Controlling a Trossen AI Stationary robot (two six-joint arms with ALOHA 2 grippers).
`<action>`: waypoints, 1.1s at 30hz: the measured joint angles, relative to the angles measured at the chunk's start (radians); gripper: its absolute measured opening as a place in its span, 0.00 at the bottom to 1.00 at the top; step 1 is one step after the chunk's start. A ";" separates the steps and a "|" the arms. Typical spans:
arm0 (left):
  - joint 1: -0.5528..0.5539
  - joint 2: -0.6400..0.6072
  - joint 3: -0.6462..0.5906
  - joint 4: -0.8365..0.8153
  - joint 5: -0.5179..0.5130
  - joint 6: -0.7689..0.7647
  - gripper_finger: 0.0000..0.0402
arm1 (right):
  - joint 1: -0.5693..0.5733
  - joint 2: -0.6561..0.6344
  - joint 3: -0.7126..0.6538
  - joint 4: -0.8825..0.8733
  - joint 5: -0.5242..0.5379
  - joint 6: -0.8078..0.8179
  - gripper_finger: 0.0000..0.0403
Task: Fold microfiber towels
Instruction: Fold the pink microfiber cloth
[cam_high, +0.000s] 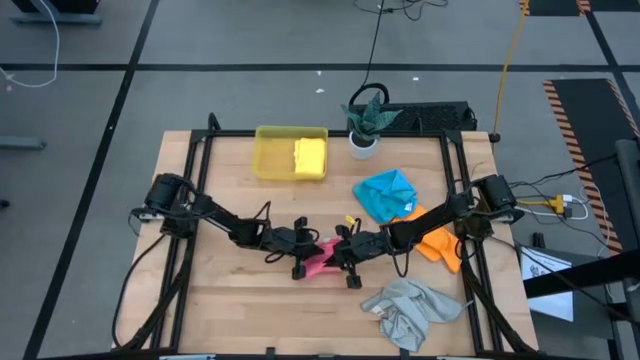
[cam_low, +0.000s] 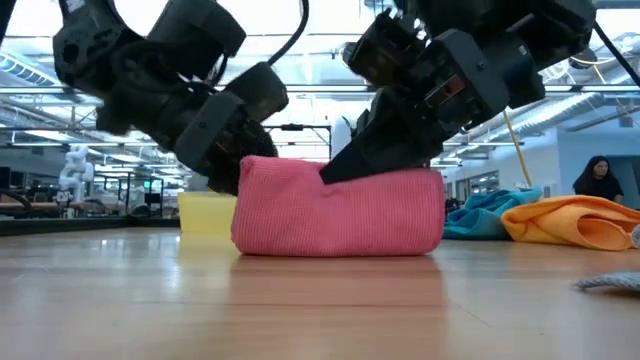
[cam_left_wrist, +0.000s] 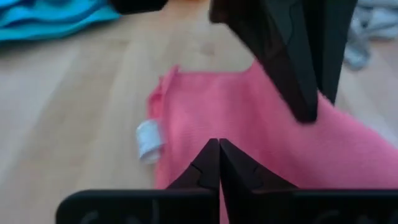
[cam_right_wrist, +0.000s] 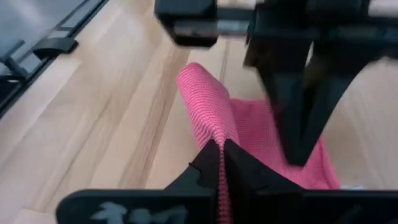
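The pink towel (cam_high: 321, 258) lies folded over at the table's middle, and its lower layer rests on the wood (cam_low: 340, 215). My left gripper (cam_high: 308, 250) is shut just over it from the left. My right gripper (cam_high: 335, 252) is shut on it from the right. A yellow towel (cam_high: 310, 156) lies folded in the yellow tray (cam_high: 272, 152). The blue towel (cam_high: 386, 193), the orange towel (cam_high: 440, 243) and the grey towel (cam_high: 410, 310) lie crumpled on the table's right side. My left gripper has its two shut fingers over the pink towel, slanting down from the table's left; whether there is any cloth between them, one layer or several, I cannot tell. The cloth lies on the table beyond the fingers. A white tag (cam_left_wrist: 149, 140) sticks out at its side. My right gripper pinches a raised fold of the pink towel (cam_right_wrist: 214, 127) between its two shut fingers, slanting down from the table's right. The fold stands up as a ridge in front of the fingers. The rest of the cloth lies on the table.
A small potted plant (cam_high: 365, 125) stands at the far edge, right of the tray. Bare wood lies at the table's near left and far left. A person (cam_low: 598, 180) shows in the room beyond the table.
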 joint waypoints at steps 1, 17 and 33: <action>-0.002 -0.026 0.000 -0.042 -0.020 -0.001 0.01 | -0.005 0.000 0.000 -0.001 -0.014 0.003 0.01; -0.025 -0.010 0.001 -0.211 -0.138 -0.044 0.04 | -0.033 0.000 0.031 0.001 -0.161 0.104 0.01; -0.026 -0.020 -0.001 -0.209 -0.142 -0.019 0.02 | -0.136 0.007 0.060 -0.169 -0.082 0.151 0.01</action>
